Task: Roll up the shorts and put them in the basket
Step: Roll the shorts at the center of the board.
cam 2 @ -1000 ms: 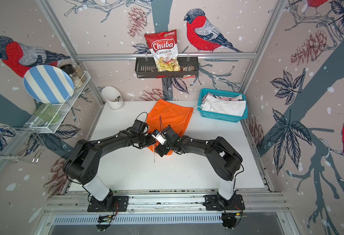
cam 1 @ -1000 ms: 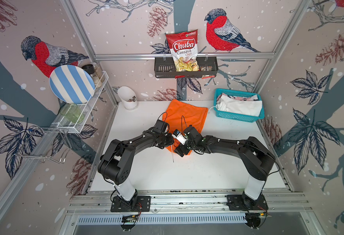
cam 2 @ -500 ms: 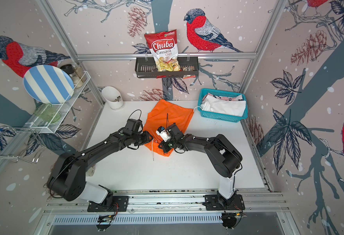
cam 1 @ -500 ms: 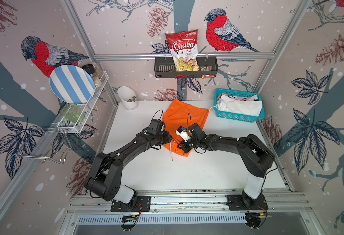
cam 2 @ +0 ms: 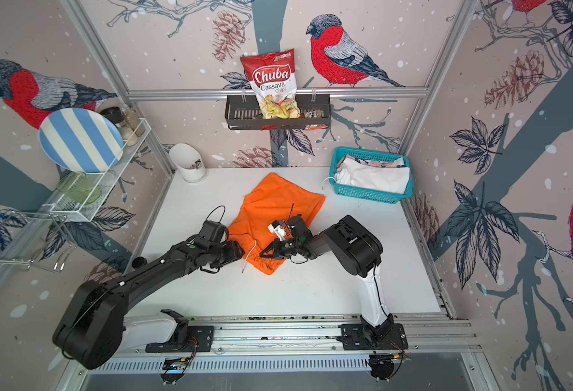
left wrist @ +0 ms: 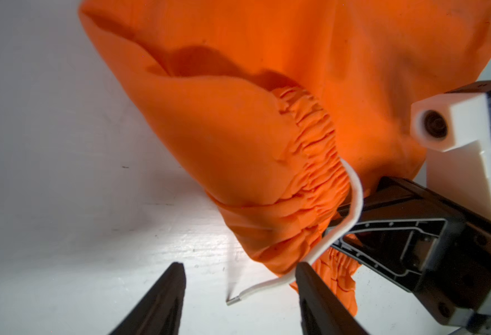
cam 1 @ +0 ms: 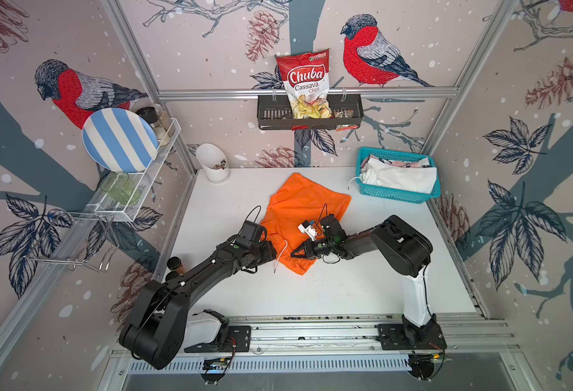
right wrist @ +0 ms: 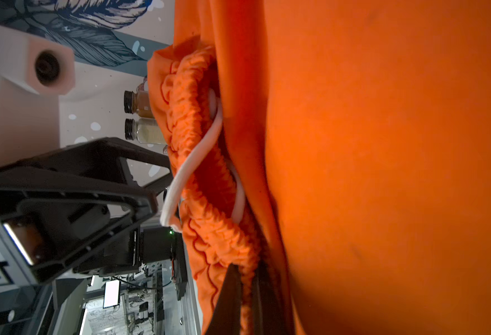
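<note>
The orange shorts [cam 1: 307, 206] [cam 2: 278, 206] lie spread in the middle of the white table, with the gathered waist [left wrist: 316, 150] folded over at the near end. My right gripper [cam 1: 295, 253] [right wrist: 247, 266] is shut on that waistband. My left gripper [cam 1: 273, 252] [left wrist: 239, 266] stands open just beside the fold. Between its fingers lies only the tip of the white drawstring [left wrist: 267, 285], on bare table. The white shorts [cam 1: 401, 177] and the pink printed shorts [cam 1: 410, 163] lie in the basket.
A teal basket [cam 1: 393, 196] stands at the back right. At the back left is a white cup [cam 1: 214, 166], and a spice jar [cam 1: 175, 264] sits at the table's left edge. A wire rack with a striped plate [cam 1: 119, 140] hangs on the left wall.
My right gripper has shut on the orange waistband. My left gripper has opened, let go of the cloth and drawn back a little to the left.
</note>
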Robot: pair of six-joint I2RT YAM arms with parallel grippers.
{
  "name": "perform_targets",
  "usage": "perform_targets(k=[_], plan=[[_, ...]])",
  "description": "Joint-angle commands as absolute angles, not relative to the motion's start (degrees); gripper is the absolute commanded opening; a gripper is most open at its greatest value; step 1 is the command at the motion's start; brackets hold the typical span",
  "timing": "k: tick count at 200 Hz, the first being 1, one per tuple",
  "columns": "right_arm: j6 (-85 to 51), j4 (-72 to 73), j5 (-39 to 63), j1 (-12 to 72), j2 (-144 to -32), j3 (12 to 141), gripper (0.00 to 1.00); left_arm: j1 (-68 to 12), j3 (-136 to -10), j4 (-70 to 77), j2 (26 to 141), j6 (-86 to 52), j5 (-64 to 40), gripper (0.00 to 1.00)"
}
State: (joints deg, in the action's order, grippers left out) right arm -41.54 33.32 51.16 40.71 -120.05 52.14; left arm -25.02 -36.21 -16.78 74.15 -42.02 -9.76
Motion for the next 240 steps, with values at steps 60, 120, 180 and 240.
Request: perform_targets(k=[60, 120, 180, 240], plan=[[-37.29, 22.41, 43.39, 41.53, -119.33, 51.56, 0.01, -23.80, -39.85, -6.72, 83.88, -41.76, -9.50, 0.70], [-20.75, 0.54, 18.74, 45.62, -107.62, 57.73, 0.53, -21.35, -42.04, -7.63, 89.41, -40.30, -10.92, 0.11], [0.81, -7.02, -26.96, 64.71, -97.86, 59.69, 0.86, -21.18, -41.59, -10.14, 85.54, -40.63, -14.20, 0.06], [11.66, -2.11, -37.08, 73.96, -107.43, 61.87, 0.95, -21.14, -42.18, -12.17, 84.57, -39.88, -15.38, 0.07]])
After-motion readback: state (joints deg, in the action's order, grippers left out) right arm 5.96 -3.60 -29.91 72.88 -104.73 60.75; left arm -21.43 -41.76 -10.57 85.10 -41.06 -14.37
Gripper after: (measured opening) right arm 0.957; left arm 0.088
